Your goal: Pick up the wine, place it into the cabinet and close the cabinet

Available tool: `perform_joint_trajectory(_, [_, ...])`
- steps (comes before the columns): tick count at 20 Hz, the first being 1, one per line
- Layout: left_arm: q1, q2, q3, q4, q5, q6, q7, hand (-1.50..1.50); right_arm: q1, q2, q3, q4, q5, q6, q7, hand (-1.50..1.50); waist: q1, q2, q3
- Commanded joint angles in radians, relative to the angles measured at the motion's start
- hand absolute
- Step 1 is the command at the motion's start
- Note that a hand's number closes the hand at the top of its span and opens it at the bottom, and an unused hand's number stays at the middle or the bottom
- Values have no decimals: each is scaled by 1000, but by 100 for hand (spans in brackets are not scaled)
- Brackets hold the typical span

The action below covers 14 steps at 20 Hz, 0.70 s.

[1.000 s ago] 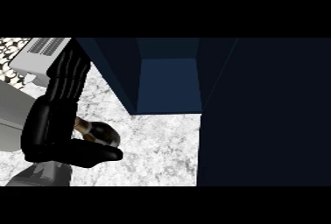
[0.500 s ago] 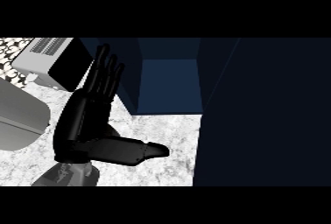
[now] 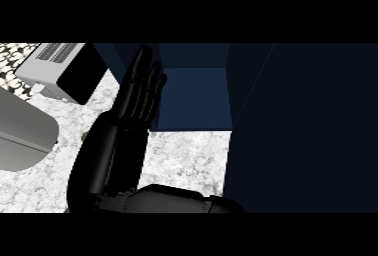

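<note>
The black left hand (image 3: 136, 115) stands open in the left middle of the frame. Its fingers are straight and point up over the left edge of the open dark blue box-shaped cabinet (image 3: 193, 97), and its thumb sticks out to the right at the bottom. The wine bottle cannot be seen for sure, as only a tiny brown bit (image 3: 86, 135) peeks out at the hand's left edge. Below lies the speckled white stone counter (image 3: 184, 157), with a smooth dark door panel (image 3: 303, 125) at the right and a white slotted box (image 3: 55, 62) at the upper left.
</note>
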Motion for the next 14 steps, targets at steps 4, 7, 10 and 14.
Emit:
perform_joint_trajectory(4, [-74,-1,-52,-12,-89,81,133,-150,6,2,44,-211,8,-56,147,-150,0,1,0])
perform_joint_trajectory(7, [-52,-1,-28,-74,-116,60,171,-150,-33,24,102,-226,73,-109,210,-150,4,0,-1])
perform_joint_trajectory(10, [-40,-1,-84,-108,-221,103,223,-150,70,-32,37,-272,-9,-54,161,-150,-3,-4,0])
perform_joint_trajectory(14, [-74,-1,-66,-88,-232,97,238,-150,-46,-4,76,-240,47,-109,234,-150,2,1,-1])
